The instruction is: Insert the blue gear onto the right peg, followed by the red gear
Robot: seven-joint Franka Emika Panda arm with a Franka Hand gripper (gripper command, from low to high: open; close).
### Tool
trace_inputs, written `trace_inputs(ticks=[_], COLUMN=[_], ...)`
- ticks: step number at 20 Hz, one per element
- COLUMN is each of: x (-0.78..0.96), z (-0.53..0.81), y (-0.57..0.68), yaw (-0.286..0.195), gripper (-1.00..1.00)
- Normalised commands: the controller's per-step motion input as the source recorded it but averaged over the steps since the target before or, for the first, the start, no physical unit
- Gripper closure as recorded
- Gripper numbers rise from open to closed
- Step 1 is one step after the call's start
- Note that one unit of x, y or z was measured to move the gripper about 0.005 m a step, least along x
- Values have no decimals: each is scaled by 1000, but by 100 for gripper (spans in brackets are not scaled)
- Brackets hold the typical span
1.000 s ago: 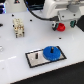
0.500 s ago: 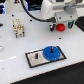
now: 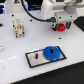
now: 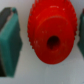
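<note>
Blue gear (image 3: 52, 52) already sits on the plate (image 3: 35, 61), over the right peg, peg itself hidden under the hub so can't confirm full seating, but it lies flat. Left peg (image 3: 36, 57) bare, just beside the blue gear. So step 1 looks done; step 2 (red gear) in hand. Vs 1.0 s and 0.5 s ago: plate and blue gear unchanged; arm looks abt the same spot above the red gear, maybe slightly lower, res. too low to be sure. Red gear (image 3: 61, 26) on the desk (image 3: 15, 50), well apart from the plate, toward the exterior view's right and further back; mostly covered by the gripper (image 3: 62, 25) from above. Wrist view: red gear (image 4: 51, 36) fills the middle, hub hole centred, teal fingers (image 4: 9, 42) on either side of it w/ light gaps showing, so jaws are apart, straddling the gear, not clamped yet. Meaning: pre-grasp alignment reached, judged ready to drop a bit more and close. Next needs: close on the rim, lift, carry over to the blue gear's hub, line hole w/ right peg. Risk: off-centre pinch on teeth tilts the gear; stacking on blue hub needs tight alignment. White block thing (image 3: 19, 28) stands on the desk far from the plate, not involved.
</note>
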Motion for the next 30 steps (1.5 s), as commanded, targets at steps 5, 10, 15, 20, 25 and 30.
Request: trace_inputs(ticks=[5,10,15,20,25,30], x=[-36,191,421,585,677,714], z=[315,595,516,481,438,387], y=[-17,-73,-128,-234,-232,-242], yaw=[0,0,0,0,0,0], gripper=[100,100,100,100,100,100])
